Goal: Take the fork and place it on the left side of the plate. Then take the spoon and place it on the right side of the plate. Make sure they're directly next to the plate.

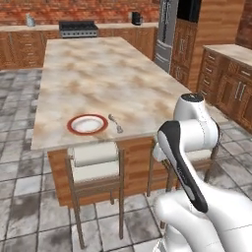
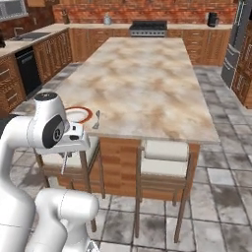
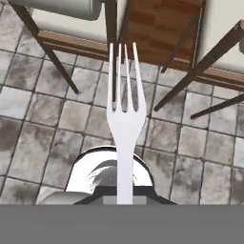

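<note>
The fork [image 3: 125, 119] is in the gripper [image 3: 125, 198], whose jaws are closed on its handle; in the hand view the prongs run straight out from the fingertips over the grey floor tiles [image 3: 43, 114], with stool legs [image 3: 190, 76] and the wooden side of the island beyond. In the right base view a thin grey sliver, which I take to be the same fork, hangs below the hand at the stool's [image 2: 66, 157] level, beneath the countertop edge. As a slim, stiff metal utensil it should be light and unlikely to bend, but smooth and narrow, so it could swivel or slip between the pads if bumped; the hold on the handle leaves the head free, which suits laying it flat. The plate [image 1: 87, 124], white with a reddish-brown rim, sits near the front edge of the marble island counter [image 1: 98, 74], above a cushioned stool. The spoon [image 1: 116, 123] lies just to the plate's right in the left base view, close to the rim though I cannot tell if it touches. The counter on the plate's left is bare, and I judge the fork still has to be raised above the counter edge and brought there.
</note>
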